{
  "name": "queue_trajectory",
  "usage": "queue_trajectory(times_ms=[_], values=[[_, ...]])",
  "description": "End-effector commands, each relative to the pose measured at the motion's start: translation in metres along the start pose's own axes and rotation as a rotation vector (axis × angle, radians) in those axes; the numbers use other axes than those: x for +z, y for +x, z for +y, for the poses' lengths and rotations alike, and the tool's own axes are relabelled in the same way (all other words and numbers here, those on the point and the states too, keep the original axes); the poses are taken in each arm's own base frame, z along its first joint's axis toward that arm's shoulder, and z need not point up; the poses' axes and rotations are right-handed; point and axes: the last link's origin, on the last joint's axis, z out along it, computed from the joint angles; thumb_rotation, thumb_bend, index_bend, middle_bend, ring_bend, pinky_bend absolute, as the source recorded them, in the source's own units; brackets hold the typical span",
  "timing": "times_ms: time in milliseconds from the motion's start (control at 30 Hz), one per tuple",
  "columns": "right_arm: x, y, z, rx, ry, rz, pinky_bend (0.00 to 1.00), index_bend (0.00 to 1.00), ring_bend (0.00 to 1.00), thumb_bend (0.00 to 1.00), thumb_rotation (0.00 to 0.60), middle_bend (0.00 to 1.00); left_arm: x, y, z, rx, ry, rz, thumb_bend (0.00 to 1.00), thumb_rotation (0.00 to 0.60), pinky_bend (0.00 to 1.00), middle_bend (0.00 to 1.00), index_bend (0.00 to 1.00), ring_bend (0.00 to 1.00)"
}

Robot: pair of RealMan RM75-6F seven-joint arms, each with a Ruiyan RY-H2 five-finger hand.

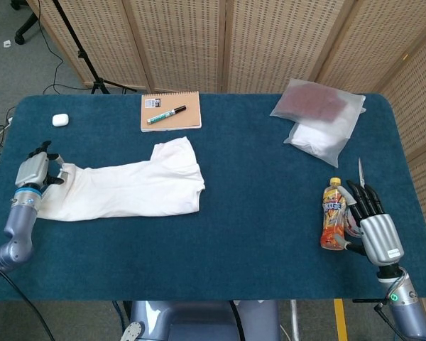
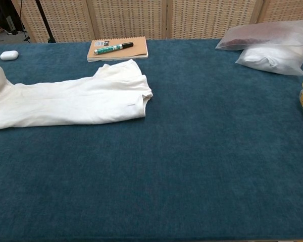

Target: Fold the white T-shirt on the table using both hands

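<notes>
The white T-shirt point(image 1: 128, 188) lies as a long folded strip across the left half of the blue table point(image 1: 270, 213), its sleeve end bunched near the middle. My left hand point(image 1: 35, 170) grips the strip's left end and holds it slightly off the table. In the chest view that end of the T-shirt point(image 2: 76, 98) rises at the frame's left edge, and the hand itself is out of frame. My right hand point(image 1: 373, 226) hovers over the table's right front, fingers straight and apart, beside a bottle and holding nothing.
An orange drink bottle point(image 1: 332, 213) stands just left of my right hand. A notebook point(image 1: 170, 111) with a green marker point(image 1: 166, 114) lies at the back. A small white case point(image 1: 60, 120) sits back left. Two plastic bags point(image 1: 319, 121) lie back right.
</notes>
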Motion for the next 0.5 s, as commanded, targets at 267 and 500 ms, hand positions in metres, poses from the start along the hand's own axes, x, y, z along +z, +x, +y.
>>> queue_trajectory(times_ms=[267, 500], values=[[0.0, 0.002, 0.001, 0.007, -0.001, 0.001, 0.0, 0.0, 0.0, 0.0, 0.6, 0.0, -0.025, 0.002, 0.056, -0.084, -0.146, 0.019, 0.62, 0.6, 0.0, 0.0, 0.78, 0.0], [0.0, 0.003, 0.002, 0.01, -0.004, 0.002, 0.0, 0.0, 0.0, 0.0, 0.6, 0.0, -0.025, -0.017, 0.105, -0.107, -0.206, 0.009, 0.62, 0.6, 0.0, 0.0, 0.78, 0.0]])
